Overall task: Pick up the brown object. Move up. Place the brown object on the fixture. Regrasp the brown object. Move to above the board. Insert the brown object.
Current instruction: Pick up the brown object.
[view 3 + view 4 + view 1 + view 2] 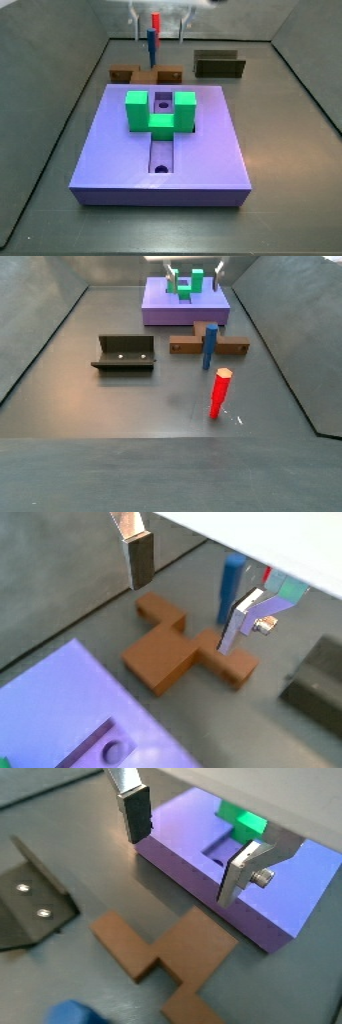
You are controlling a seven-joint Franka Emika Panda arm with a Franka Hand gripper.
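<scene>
Side views give me the board [201, 150] as landmark: beyond its far edge the brown object [207, 341] lies flat, the fixture [127, 353] well apart. My gripper [187, 587] hangs above the brown object, fingers spread, holding nothing.

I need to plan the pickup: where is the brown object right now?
The brown object lies flat on the floor between the board and the blue post; in a wrist view the open gripper hovers above it.
</scene>
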